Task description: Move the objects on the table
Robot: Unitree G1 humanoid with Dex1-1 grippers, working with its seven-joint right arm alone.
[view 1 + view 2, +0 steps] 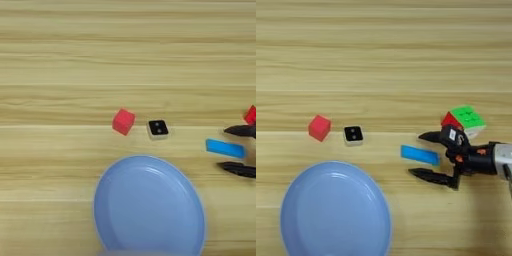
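Beside the puzzle cube (468, 119), spread fingers (428, 175) flank the blue bar (420, 155).

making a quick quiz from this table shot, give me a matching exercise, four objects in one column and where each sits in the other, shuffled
Things
1. red cube
2. black square tile
3. flat blue bar
4. puzzle cube

Places
A. between the open fingers of the right gripper
B. furthest left of the four
C. behind the gripper, by the right edge
D. just right of the red cube, above the blue plate

Pairs: 1-B, 2-D, 3-A, 4-C
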